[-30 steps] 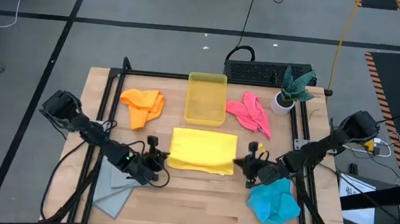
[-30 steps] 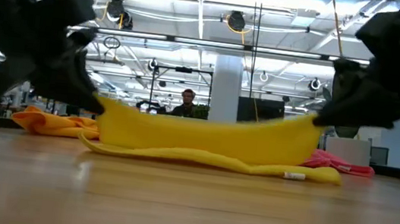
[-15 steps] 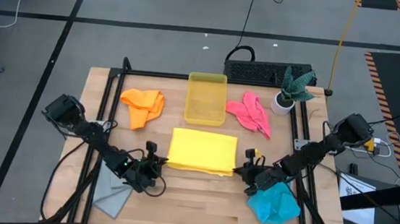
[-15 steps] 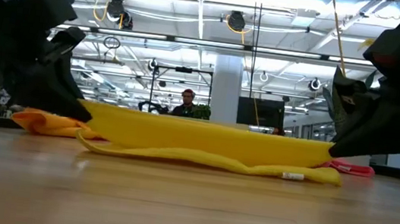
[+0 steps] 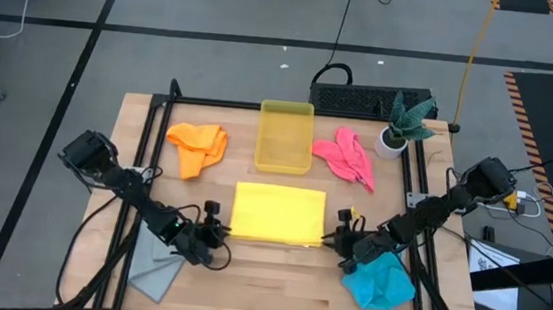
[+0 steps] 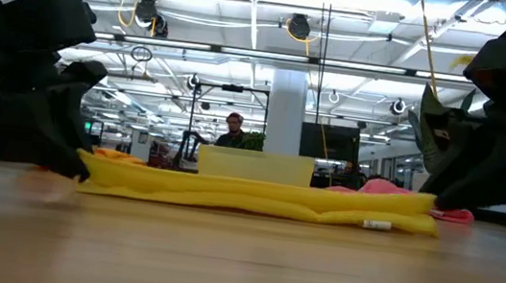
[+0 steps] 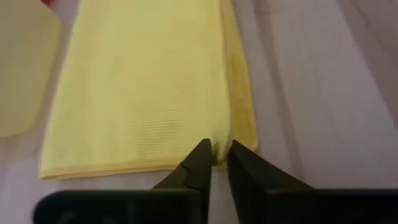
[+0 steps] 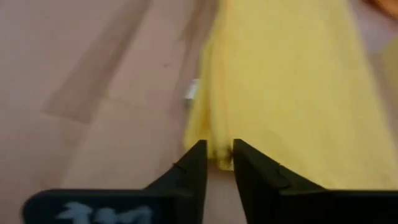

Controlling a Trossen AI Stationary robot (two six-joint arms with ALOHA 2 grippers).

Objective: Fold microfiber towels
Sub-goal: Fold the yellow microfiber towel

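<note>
The yellow towel (image 5: pixel 278 213) lies flat on the wooden table, folded in half into a rectangle, with its layers stacked (image 6: pixel 256 192). My left gripper (image 5: pixel 219 234) is low at its near left corner, and my right gripper (image 5: pixel 334 240) is low at its near right corner. Both grippers slant downward, fingers slightly parted. In each wrist view a towel corner sits in the narrow gap between the fingertips (image 7: pixel 219 148) (image 8: pixel 221 154). My left gripper has the towel's near left corner (image 7: pixel 219 144) between its slightly parted fingers, coming slanting down from the table's left; the corner rests on the table, and I cannot tell whether the fingers still touch it. My right gripper has the near right corner (image 8: pixel 219 149) in its gap in the same way, from the right; whether it touches, I cannot tell.
Behind the yellow towel stands a translucent yellow bin (image 5: pixel 285 136). An orange towel (image 5: pixel 197 146) lies far left, a pink towel (image 5: pixel 347 156) and a potted plant (image 5: pixel 399 126) far right. A grey towel (image 5: pixel 156 265) and a blue towel (image 5: pixel 378 281) lie under the arms.
Both grippers have sunk and moved a little toward the table's near edge. The yellow towel's upper layer, held up off the table a second ago, has come down onto the lower layer, and the towel now lies flat and folded.
</note>
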